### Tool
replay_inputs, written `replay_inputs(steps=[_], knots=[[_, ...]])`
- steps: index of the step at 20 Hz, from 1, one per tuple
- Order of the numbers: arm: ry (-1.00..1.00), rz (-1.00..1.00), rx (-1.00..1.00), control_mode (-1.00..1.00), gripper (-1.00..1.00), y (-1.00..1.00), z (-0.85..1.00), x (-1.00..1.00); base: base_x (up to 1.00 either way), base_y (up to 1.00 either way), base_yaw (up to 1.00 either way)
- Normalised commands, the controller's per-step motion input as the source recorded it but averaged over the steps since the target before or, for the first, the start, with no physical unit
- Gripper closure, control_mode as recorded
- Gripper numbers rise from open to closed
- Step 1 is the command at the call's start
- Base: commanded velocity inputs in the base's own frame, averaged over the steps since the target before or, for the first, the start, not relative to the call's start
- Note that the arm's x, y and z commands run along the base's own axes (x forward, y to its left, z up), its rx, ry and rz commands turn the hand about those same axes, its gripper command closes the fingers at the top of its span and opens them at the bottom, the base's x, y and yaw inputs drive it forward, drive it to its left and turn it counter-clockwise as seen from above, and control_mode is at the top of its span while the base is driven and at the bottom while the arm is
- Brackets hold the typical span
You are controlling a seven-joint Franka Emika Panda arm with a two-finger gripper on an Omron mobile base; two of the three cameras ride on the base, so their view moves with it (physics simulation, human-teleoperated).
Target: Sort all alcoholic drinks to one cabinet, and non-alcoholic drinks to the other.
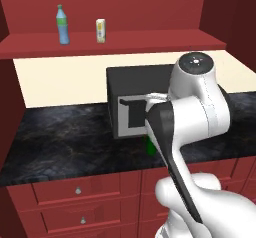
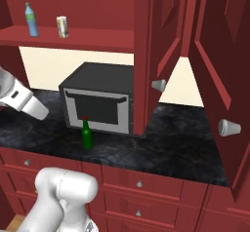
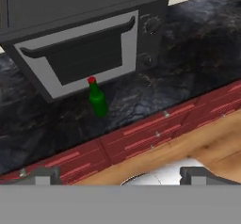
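- The hand [image 3: 120, 175] is spread wide and holds nothing; it hangs high above the cabinet fronts, its 2 dark tips at the bottom edge of the hand view, well apart from any bottle.
- The slim green bottle [image 2: 87, 134] with its red cap stands upright on the dark counter [image 2: 185, 143], just in front of the microwave [image 2: 100, 99] door.
- On the open cabinet shelf [image 1: 130, 42] stand the clear-blue bottle [image 1: 62, 25] and, near it, the white-and-yellow carton [image 1: 101, 31], both upright.
- The squat dark bottle I cannot find from here.
- Likely next step: reach down for the green bottle, the 1 drink left on the counter.
- Risks: the bottle is tall and narrow, so a finger brushing its neck on the way down could tip it. It is also close to the microwave door, so the far finger has little room. The open cabinet doors [image 2: 215, 70] hang near the lifting path.
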Motion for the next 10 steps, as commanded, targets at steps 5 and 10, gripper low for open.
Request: replay_inputs(steps=[5,10], knots=[[-0.01,-0.02,-0.03,-1.0,-1.0,0.0,-0.39,0.46,0.0,0.0,0.0],[0.06,0.01,-0.03,-1.0,-1.0,0.0,-0.39,0.42,0.0,0.0,0.0]])
